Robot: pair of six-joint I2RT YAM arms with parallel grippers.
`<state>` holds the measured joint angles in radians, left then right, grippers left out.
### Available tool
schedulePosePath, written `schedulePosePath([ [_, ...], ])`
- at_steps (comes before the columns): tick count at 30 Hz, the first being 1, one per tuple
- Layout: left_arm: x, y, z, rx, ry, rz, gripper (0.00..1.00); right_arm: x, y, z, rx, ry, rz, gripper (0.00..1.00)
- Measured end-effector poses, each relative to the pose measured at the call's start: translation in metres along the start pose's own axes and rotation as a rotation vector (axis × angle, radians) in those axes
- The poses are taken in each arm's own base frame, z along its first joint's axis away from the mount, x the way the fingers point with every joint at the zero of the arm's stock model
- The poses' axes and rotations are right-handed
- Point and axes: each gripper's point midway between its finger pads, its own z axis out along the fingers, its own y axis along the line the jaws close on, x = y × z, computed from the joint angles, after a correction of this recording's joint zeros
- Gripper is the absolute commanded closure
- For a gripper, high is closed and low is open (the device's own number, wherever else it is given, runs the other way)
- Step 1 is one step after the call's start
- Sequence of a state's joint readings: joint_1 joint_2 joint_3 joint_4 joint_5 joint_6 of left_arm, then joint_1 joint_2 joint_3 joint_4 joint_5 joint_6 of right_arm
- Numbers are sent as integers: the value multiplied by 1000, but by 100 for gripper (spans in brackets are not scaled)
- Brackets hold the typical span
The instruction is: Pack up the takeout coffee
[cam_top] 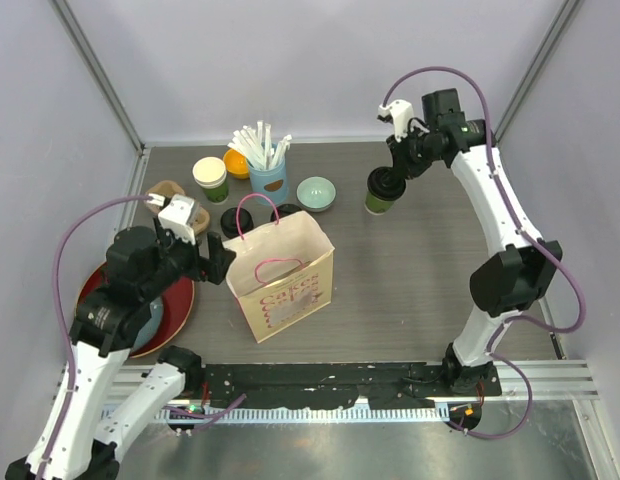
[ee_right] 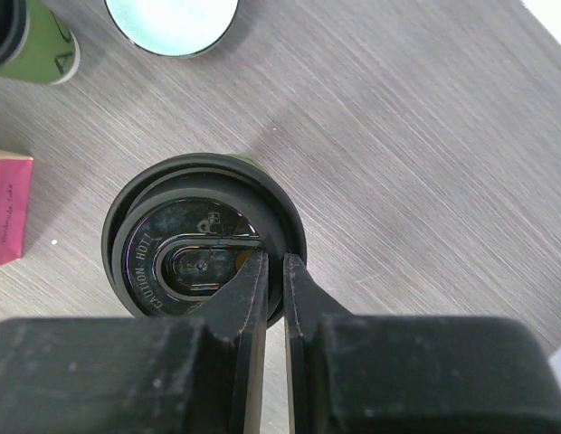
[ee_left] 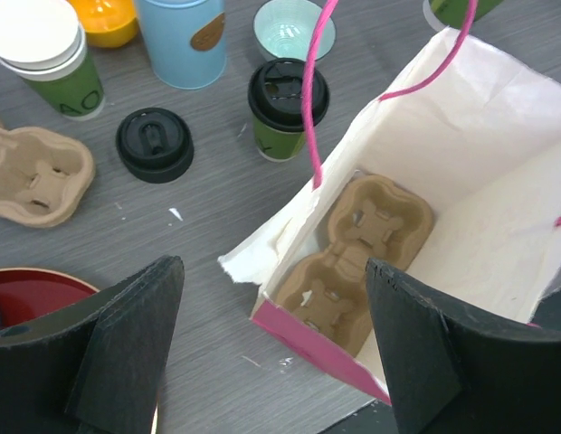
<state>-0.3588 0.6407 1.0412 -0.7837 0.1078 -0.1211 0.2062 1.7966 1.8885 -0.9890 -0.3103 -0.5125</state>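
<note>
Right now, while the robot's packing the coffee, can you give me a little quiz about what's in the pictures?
1. True or false: the paper bag is empty.
2. Which claw is wide open? A) left B) right
3. Fill in: the right claw is pinched at the rim of the black lid on a green ____.

Key
1. False: a cardboard cup carrier lies inside it.
2. A: the left claw, hovering at the bag's edge.
3. cup
</note>
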Motion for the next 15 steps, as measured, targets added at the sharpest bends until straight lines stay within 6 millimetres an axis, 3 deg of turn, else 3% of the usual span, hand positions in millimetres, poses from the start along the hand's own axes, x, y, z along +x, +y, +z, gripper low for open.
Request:
schedulePosePath([
  [4,-14,-11,2,45,45,-37,15,-23,6,-38,65,-53,31,99],
  [8,-23,-22,3,104,85,-48,15,-53,34,-83,106,-139,11,99],
  [10,-20,-27,5,134,114,-48,16,-70,57,-105,104,-195,-21,99],
  [15,-4,-28,10,157,178,-25,23,-112,145,-166,-12,-391,-145,99],
])
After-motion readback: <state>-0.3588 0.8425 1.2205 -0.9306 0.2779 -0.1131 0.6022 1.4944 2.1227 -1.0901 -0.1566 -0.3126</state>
